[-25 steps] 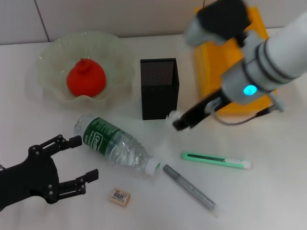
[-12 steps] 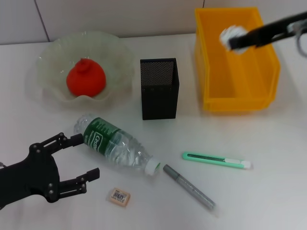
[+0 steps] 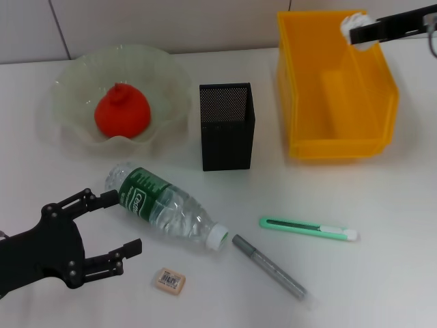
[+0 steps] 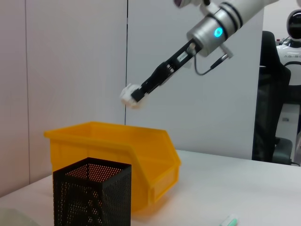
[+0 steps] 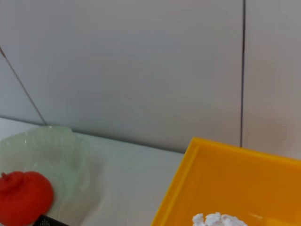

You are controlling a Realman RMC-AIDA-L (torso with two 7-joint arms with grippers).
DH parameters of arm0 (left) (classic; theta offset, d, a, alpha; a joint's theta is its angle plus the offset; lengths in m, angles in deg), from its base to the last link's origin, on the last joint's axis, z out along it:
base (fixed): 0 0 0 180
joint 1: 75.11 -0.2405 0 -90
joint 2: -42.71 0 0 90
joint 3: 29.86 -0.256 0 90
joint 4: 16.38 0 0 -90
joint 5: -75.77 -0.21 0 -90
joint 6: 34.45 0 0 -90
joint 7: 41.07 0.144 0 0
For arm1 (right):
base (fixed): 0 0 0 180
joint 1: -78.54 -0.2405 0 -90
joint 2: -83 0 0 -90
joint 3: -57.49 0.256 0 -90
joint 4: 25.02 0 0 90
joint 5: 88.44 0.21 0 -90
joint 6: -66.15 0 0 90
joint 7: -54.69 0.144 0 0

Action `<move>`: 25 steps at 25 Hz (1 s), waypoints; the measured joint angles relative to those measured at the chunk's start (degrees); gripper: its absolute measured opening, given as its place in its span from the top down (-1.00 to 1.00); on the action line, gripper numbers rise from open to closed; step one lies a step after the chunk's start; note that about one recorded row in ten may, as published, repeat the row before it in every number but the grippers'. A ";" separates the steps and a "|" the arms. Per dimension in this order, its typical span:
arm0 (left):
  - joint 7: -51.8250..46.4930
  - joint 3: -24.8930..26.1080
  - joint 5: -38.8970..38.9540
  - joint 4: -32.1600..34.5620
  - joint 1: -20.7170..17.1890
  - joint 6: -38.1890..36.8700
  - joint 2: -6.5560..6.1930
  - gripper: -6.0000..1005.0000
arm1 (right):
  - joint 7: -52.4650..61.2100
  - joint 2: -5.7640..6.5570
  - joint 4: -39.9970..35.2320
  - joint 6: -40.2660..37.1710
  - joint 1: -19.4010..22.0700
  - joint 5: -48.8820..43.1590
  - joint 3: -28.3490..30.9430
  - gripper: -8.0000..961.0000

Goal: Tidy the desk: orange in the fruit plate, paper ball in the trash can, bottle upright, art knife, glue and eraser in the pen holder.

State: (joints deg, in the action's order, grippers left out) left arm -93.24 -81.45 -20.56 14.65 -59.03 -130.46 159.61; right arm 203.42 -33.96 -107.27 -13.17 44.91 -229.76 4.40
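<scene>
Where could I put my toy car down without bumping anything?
Bare table lies between the fruit plate, the bottle and the pen holder, and before the yellow bin, past the art knife. It's crowded around bottle, glue pen and eraser.

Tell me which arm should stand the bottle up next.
Left. Its tool is open right beside the lying bottle, while the right tool holds the paper ball over the yellow bin.

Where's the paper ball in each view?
Head view: paper ball held in the right gripper, above the yellow bin's far right corner.
Left wrist view: ball in mid-air at the gripper tip, above the bin.
Right wrist view: ball at the bottom edge, over the bin.
Shared landmark: the bin.
</scene>
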 joint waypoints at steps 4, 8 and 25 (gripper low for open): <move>-0.07 0.00 0.01 0.00 0.00 0.00 0.00 -0.69 | -2.80 0.04 8.86 4.56 -2.71 -0.25 -0.29 0.31; -0.10 0.00 0.01 0.00 0.00 0.00 0.04 -0.69 | -3.17 0.05 11.54 6.53 -3.69 -1.43 -0.39 0.20; 0.04 0.57 0.08 0.00 -0.15 -0.20 0.00 -0.69 | -14.32 -1.23 2.79 4.21 3.93 14.87 0.03 -0.58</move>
State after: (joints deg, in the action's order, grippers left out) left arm -93.19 -80.88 -20.48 14.65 -59.18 -130.65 159.61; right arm 189.10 -35.20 -104.48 -8.96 48.84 -214.89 4.43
